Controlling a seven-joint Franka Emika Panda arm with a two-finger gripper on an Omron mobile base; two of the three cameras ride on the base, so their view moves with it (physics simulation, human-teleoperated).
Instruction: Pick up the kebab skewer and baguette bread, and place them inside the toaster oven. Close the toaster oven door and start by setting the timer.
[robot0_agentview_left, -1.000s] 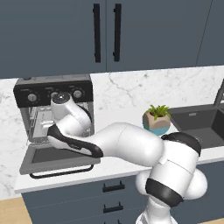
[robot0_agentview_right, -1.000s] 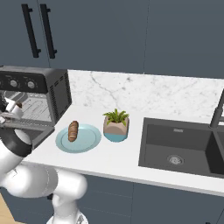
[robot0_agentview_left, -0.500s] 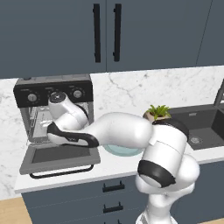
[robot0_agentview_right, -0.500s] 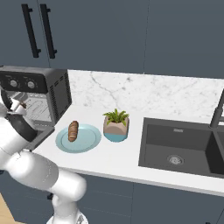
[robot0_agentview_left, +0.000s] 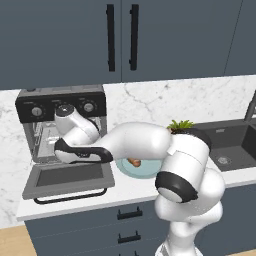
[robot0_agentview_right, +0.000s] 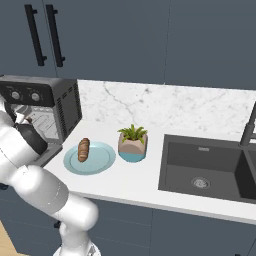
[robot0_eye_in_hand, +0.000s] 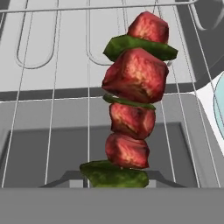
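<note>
Gripper (robot0_eye_in_hand: 114, 186) was clamped on the kebab skewer (robot0_eye_in_hand: 134, 94), held over the wire rack (robot0_eye_in_hand: 52, 57) at the toaster oven (robot0_agentview_left: 61, 105) mouth. Baguette (robot0_agentview_right: 83, 149) sat on the plate (robot0_agentview_right: 102, 161). Door (robot0_agentview_left: 70, 179) was down; skewer drop, baguette, closing, timer all pending.

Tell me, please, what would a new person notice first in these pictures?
First, the kebab skewer, red meat chunks with green pieces, held up close over the wire rack of the toaster oven. Next, the white arm reaching into the oven above its dropped-open door. Then the baguette bread lying alone on a pale blue plate beside a potted plant.
</note>
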